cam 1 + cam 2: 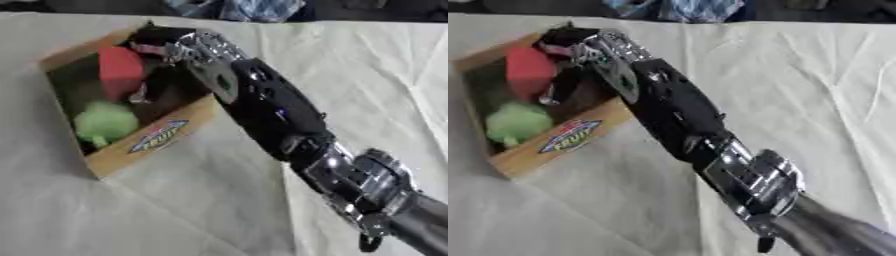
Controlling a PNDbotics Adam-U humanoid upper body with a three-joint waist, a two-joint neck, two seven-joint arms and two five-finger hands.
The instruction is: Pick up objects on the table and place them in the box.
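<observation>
A cardboard box (157,137) with a colourful label on its front wall stands at the upper left of the table. Inside it, a green round object (105,121) lies near the front and a red blocky object (120,70) stands towards the back. My right arm reaches diagonally from the lower right, and my right hand (166,42) hangs over the back of the box, right beside the red object and touching it or nearly so. Whether the hand holds the red object is hidden by blur. My left hand shows in no view.
A pale cloth with creases covers the table (815,75). My black and silver forearm (271,110) crosses the box's right wall. Dark shapes and some blue fabric (254,9) lie beyond the far edge.
</observation>
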